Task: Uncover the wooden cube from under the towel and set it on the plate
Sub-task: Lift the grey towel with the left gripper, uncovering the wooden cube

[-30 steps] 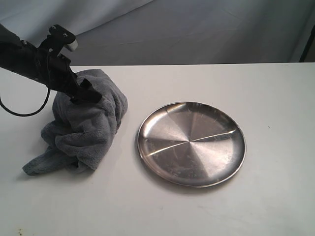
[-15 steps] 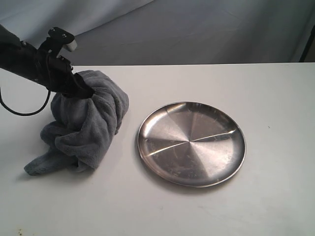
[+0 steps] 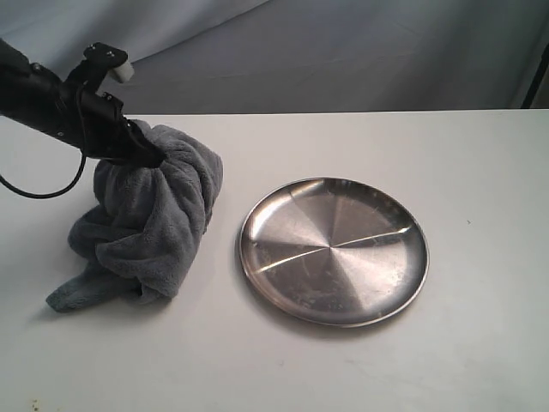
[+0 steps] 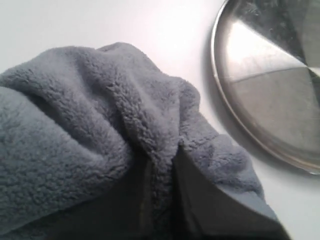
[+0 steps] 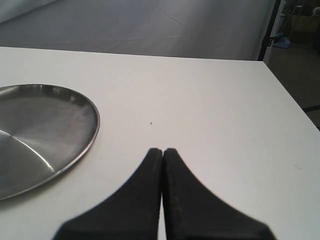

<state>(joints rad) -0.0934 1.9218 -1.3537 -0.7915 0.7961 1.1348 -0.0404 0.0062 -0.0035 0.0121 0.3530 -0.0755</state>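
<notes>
The left end effector [image 3: 147, 156] pinches a fold at the top of the towel [image 3: 146, 227]. The towel sits in a grey heap on the bench [image 3: 360, 378], just beside the plate [image 3: 333, 251]. The wooden cube cannot be seen. I think it is hidden under the heap. The right end effector [image 5: 162, 159] has its two fingers pressed together. It holds nothing and hangs over the bench beside the plate.

The step in hand looks like pulling the towel off. To do it well, lift the fold straight up first, so the cloth comes free. Then carry it away from the plate. Go slowly, because the fluffy cloth could drag the cube along or tip it. Drop the towel well apart from the cube, so the block is easy to grab.
</notes>
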